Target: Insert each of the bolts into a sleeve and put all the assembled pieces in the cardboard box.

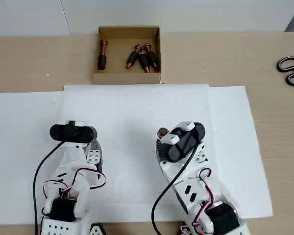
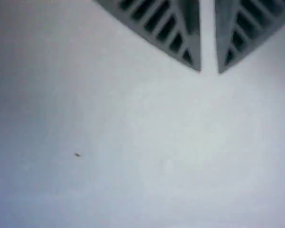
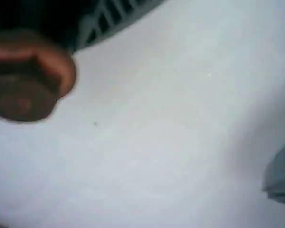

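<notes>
**Stock on the table: one bolt at the right claw, four pieces boxed**

1. Left claw [image 2: 209,70]. We record it as clenched on nothing. Its two ribbed fingers [image 2: 171,28] are drawn in to a narrow slit, and white paper [image 2: 133,156] shows through the slit. The claw hangs close over the sheet.
2. Right claw [image 1: 167,141]. It is low over the same paper. We cannot tell whether it is clenched or released.
3. Bolt [image 3: 26,80]. It is copper with a hexagonal head, and it shows blurred. It is touching or just beside the right claw, and we cannot tell which. From above, its head shows at the side of the claw that faces the left claw.
4. Cardboard box [image 1: 129,78]. It stands open-topped on the wooden table [image 1: 29,58], well beyond both claws and against the far edge of the paper.
5. Assembled pieces [image 1: 143,58]. We count four in the box, each copper at one end and black at the other. Three are bunched on the right claw's side. The lone piece [image 1: 103,54] lies by the wall on the left claw's side.
6. Scissors [image 1: 291,71]. They are dark-handled and lie on bare table, well apart from the right claw on its outer side.
</notes>
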`<action>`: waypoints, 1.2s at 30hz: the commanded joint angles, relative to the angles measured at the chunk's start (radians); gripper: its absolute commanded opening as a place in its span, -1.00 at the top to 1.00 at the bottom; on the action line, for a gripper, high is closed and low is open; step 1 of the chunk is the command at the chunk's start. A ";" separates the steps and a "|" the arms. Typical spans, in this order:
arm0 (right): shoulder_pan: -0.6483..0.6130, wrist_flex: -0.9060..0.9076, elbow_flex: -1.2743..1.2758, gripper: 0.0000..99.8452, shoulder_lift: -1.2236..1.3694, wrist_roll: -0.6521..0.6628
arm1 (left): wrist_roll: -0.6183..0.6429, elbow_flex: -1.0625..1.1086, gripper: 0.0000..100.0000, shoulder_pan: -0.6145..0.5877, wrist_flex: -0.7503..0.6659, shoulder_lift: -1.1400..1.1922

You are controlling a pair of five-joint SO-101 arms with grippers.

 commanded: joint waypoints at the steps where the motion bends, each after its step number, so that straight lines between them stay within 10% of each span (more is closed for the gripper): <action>1: 0.047 -0.031 -0.025 0.99 -0.013 -0.008 | -0.012 -0.004 0.99 0.003 -0.021 -0.009; 13: 0.223 -0.024 -0.021 0.99 -0.013 0.026 | 0.218 -0.002 0.99 -0.218 -0.021 -0.009; 36: 0.217 -0.031 -0.029 0.99 -0.010 -0.029 | 0.229 -0.001 0.99 -0.224 -0.021 -0.009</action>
